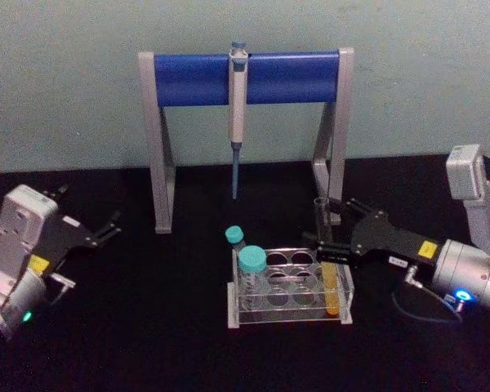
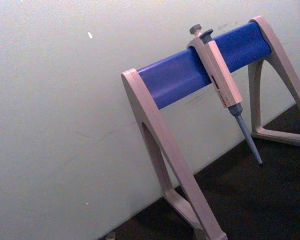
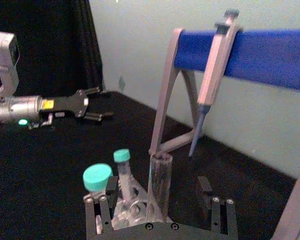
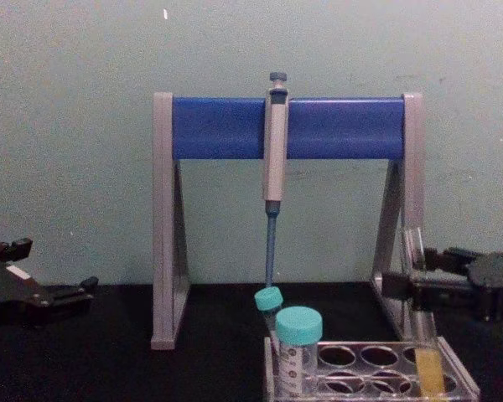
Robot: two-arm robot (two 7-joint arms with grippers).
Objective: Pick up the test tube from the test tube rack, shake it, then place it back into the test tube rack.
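Note:
The test tube (image 1: 327, 245) stands upright in a right-hand hole of the clear test tube rack (image 1: 261, 314), yellow-orange liquid in its lower part (image 4: 428, 373). My right gripper (image 1: 331, 231) is open, one finger on either side of the tube's upper half. In the right wrist view the tube (image 3: 159, 180) rises between the fingers (image 3: 205, 192) with a gap on each side. From the chest the right gripper (image 4: 419, 272) reaches in from the right at tube height. My left gripper (image 1: 91, 212) is open and holds nothing, parked far left of the rack; it also shows across the table (image 3: 102, 103).
Two shorter tubes with teal caps (image 1: 251, 260) (image 1: 234, 235) stand at the rack's left end. Behind the rack is a grey-and-blue pipette stand (image 1: 245, 77) with a pipette (image 1: 238, 114) hanging from it. Its right leg (image 1: 331, 171) is close behind the tube.

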